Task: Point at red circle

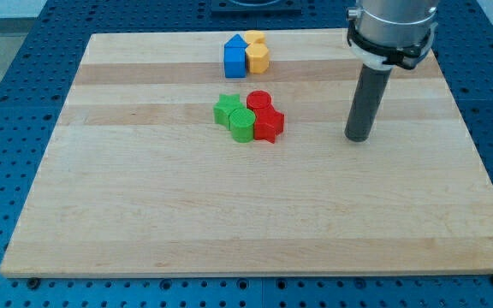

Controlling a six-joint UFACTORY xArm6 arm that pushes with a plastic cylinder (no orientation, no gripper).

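The red circle sits near the middle of the wooden board, touching a red star-shaped block just below it. A green star-shaped block and a green circle press against them on the view's left. My tip rests on the board to the view's right of this cluster, about a hundred pixels from the red circle and slightly lower in the view, touching no block.
Near the view's top edge of the board stands a second cluster: a blue cube with a blue triangle behind it, a yellow hexagon and another yellow block behind them. The arm's grey housing hangs over the board's upper right.
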